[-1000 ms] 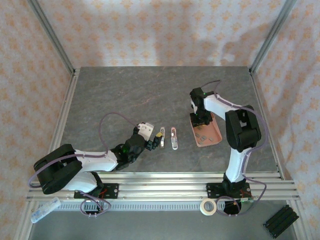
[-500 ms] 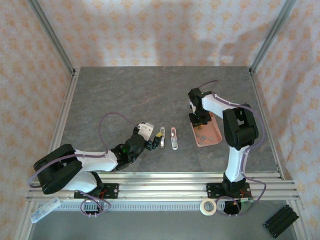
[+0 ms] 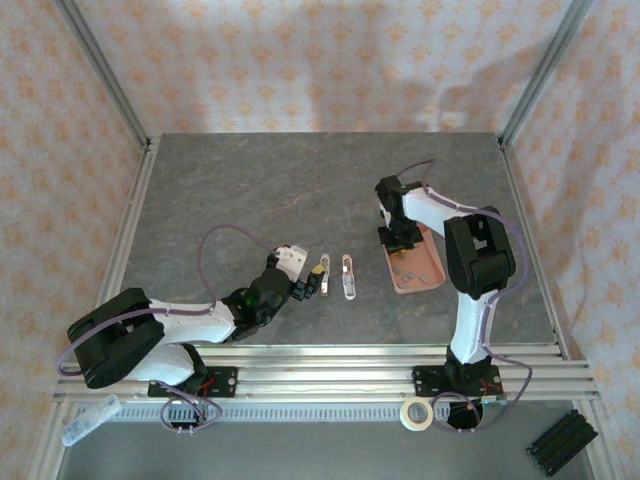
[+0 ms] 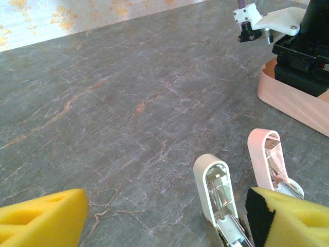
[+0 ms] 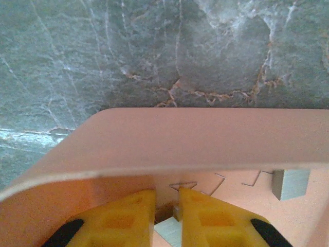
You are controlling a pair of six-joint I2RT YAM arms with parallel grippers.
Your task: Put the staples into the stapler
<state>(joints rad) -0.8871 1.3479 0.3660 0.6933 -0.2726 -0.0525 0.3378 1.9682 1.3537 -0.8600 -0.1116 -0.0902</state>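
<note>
Right gripper pinching a staple strip inside the tray (another lies loose nearby). Advise lifting straight, clear of the wall. Left gripper spread, beside the opened stapler.

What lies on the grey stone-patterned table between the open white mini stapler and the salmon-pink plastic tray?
The open pale pink mini stapler lies between the white stapler and the tray, as the left wrist view shows.
</note>
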